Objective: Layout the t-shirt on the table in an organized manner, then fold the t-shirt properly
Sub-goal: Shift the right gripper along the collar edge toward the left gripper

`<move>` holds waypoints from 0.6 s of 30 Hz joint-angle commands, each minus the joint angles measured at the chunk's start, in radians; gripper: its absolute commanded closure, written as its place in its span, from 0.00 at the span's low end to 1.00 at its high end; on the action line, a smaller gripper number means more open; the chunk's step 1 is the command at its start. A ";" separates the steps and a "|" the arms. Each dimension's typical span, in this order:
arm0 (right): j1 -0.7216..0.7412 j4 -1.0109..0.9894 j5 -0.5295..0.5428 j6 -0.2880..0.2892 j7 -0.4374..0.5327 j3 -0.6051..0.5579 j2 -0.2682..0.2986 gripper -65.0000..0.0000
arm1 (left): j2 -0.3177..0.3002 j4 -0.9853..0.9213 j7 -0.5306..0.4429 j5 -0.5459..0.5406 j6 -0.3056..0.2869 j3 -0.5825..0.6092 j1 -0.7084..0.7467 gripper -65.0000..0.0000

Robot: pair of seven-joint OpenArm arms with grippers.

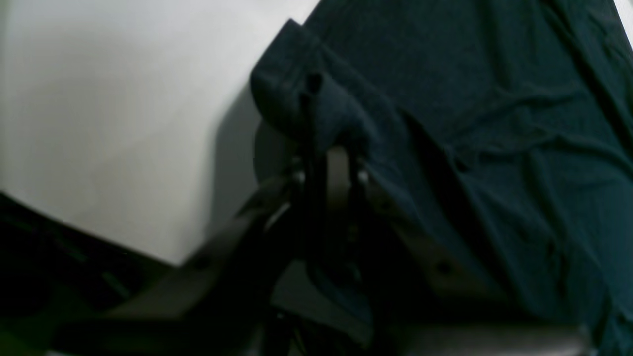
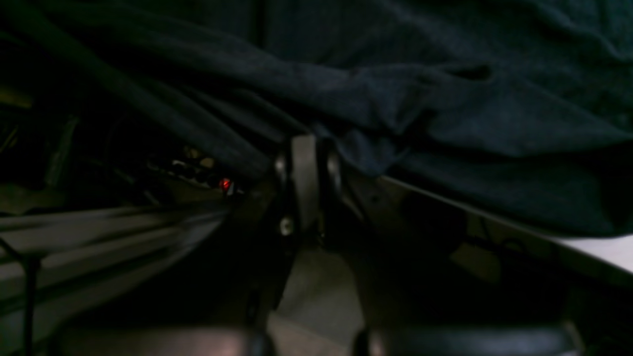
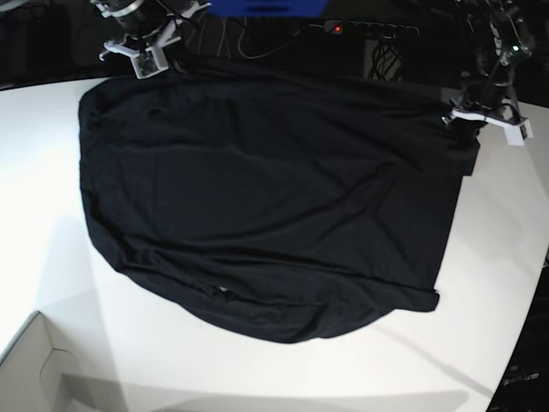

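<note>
The black t-shirt point(image 3: 266, 197) lies spread and wrinkled over the white table point(image 3: 480, 283), its far edge along the back of the tabletop. At the back right, my left gripper point(image 3: 467, 129) is shut on a corner of the shirt. The left wrist view shows that gripper point(image 1: 332, 158) pinching a bunched fold of the t-shirt point(image 1: 494, 123) above the table point(image 1: 123, 123). At the back left, my right gripper point(image 3: 167, 64) is shut on the shirt's other far corner. In the right wrist view the right gripper point(image 2: 309, 148) clamps the t-shirt point(image 2: 445, 99) edge just past the table point(image 2: 608, 252) rim.
A white box corner point(image 3: 34, 369) sits at the front left. Cables and a power strip with a red light point(image 3: 337, 28) lie behind the table's back edge. The curved table edge runs down the right side point(image 3: 527, 326).
</note>
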 commanded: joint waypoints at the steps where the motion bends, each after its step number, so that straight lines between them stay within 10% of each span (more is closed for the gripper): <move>1: -0.013 0.019 0.014 0.003 0.020 0.002 0.001 1.00 | -0.013 0.028 -0.027 -0.009 -0.004 -0.027 0.005 1.00; 18: 0.086 0.013 0.184 0.003 0.152 0.025 0.004 1.00 | -0.008 0.021 -0.026 0.000 -0.004 -0.067 -0.071 1.00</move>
